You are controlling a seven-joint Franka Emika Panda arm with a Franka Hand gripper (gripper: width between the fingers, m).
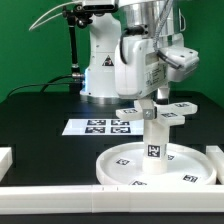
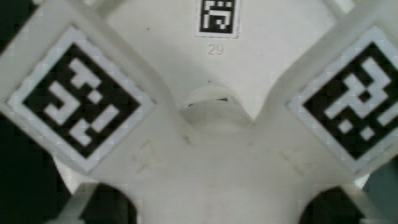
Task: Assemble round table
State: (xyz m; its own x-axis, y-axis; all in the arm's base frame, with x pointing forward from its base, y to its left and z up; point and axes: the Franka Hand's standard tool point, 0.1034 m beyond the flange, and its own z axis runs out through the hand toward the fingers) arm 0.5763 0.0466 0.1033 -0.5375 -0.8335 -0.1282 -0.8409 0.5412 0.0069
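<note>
**Foot piece sits straight under the gripper, on top of the upright leg**

The gripper [image 1: 160, 97] hangs nose-down over the middle of the work. In the wrist view its fingers [image 2: 75, 205] show only as blurred tips, set apart with white plastic between them. Whether they press on that plastic or merely straddle it, I cannot tell.

The cross-shaped foot piece [image 1: 150, 112] lies at 6 o'clock from the gripper in the exterior view and right against it. It fills the wrist view, with its hub centred and its tagged arms fanning outward. It lies flat, arms level.

Below it, again at 6 o'clock, stands the short leg [image 1: 153, 145], with its long axis running 12 to 6. The foot rests on or just at the leg's top end. The leg's base meets the round disc [image 1: 115, 168], which lies rim-up on the black table [image 1: 40, 120]. All three parts are matt white plastic with small black-and-white tags.

The marker board [image 1: 95, 127] lies at about 10 o'clock from the disc, near it.

Any next move probably depends on this vertical line, so the foot must stay centred on the leg.
</note>
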